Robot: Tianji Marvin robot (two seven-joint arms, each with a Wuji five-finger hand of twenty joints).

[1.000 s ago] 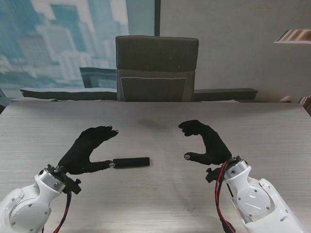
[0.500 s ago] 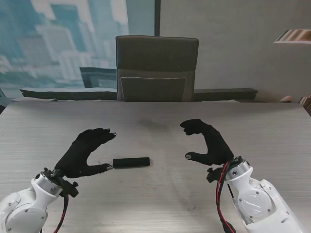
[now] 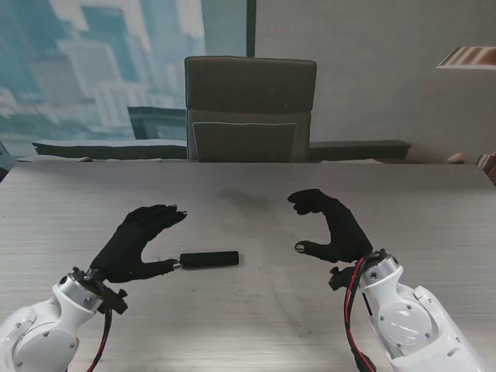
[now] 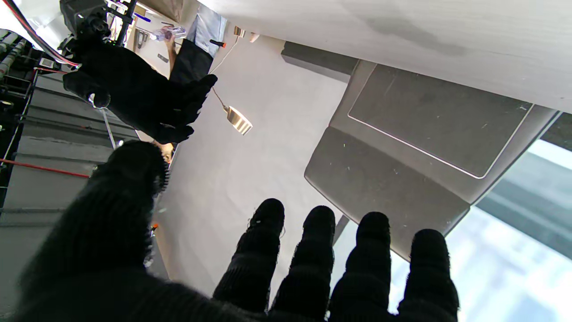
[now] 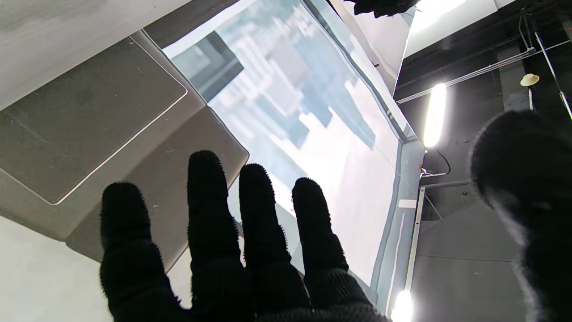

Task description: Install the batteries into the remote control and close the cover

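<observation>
My left hand [image 3: 138, 244] is open and holds nothing, its thumb tip well above the left end of the remote control [image 3: 209, 259]. The remote lies flat on the counter [image 3: 256, 302], between my two hands. It looks small, light, stiff and smooth, so I think it could slide. I would pinch it by its long sides. My right hand [image 3: 329, 226] is open too, well apart from it. I cannot see any batteries or the cover.
</observation>
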